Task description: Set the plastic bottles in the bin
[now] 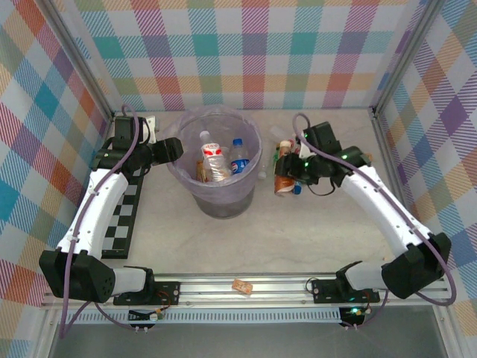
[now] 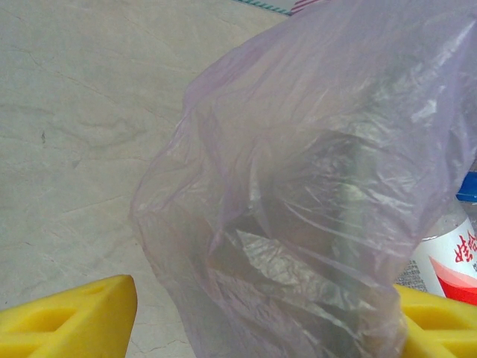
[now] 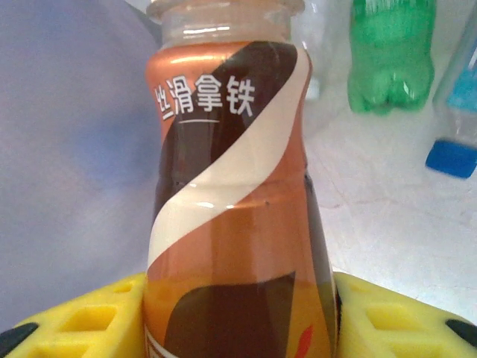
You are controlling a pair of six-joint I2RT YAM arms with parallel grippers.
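Amber bottle point(image 3: 231, 224) clamped between right gripper point(image 3: 238, 317) pads, long axis crosswise to them; bin point(image 1: 258, 160) just to its left, left gripper point(image 1: 173, 149) standing open at far rim.

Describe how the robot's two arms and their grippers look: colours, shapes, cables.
The left arm and right arm each have white tubular links joined by black joint housings, on black bases. A purple cable loops loosely along each arm. The left gripper and right gripper have bright yellow fingers with moulded recesses; the right gripper's show black patches at their outer edges.
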